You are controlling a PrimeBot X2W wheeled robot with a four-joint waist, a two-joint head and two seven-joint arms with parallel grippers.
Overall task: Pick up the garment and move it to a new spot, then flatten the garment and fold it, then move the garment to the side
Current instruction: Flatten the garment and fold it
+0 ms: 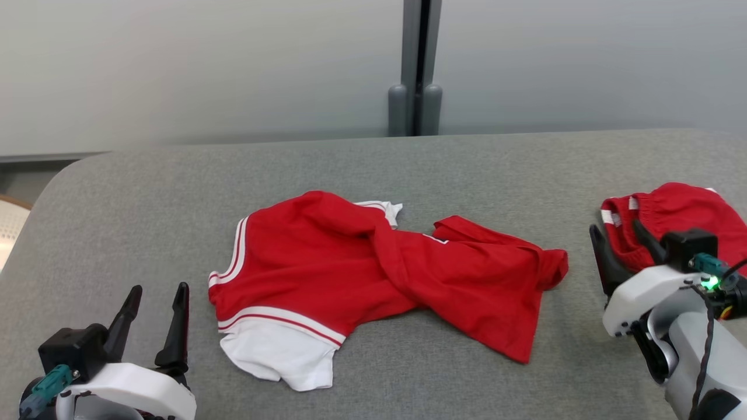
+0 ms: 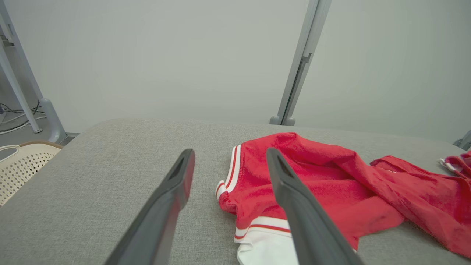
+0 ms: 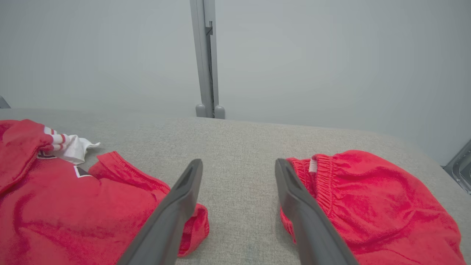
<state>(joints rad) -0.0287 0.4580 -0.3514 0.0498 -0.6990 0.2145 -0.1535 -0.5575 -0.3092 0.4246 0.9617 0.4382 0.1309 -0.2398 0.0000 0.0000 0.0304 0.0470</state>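
- We are seeing the garment [image 1: 373,274], a red top with white trim, lying crumpled on the grey table [image 1: 408,157], near the middle of it in the head view.
- Its long axis is running left to right across the table, the right end dipping a little toward the robot.
- The white-banded end is pointing to the robot's left, with a white panel spilling toward the near edge. The plain red end is pointing right.
- The cloth is twisting through its middle, with a thick fold crossing it on a slant. A small white scrap is poking out on the far side.
- The left gripper [image 1: 160,289] is hovering at the near left, fingers standing apart with nothing between them, just beside the banded end.
- In the left wrist view one finger is overlapping the garment. We cannot tell whether it is touching.
- The right gripper [image 1: 615,227] is hanging at the right, its fingers spread wide.
- In the right wrist view we are seeing bare table between the fingers, with the garment's right end on one side and red shorts [image 3: 368,198] on the other.
- The shorts are lying bunched at the table's right, apart from the garment, elastic waistband turned toward it.
- A grey post [image 1: 415,70] is standing behind the far edge, and a pale basket [image 2: 22,165] is sitting off the table's left.
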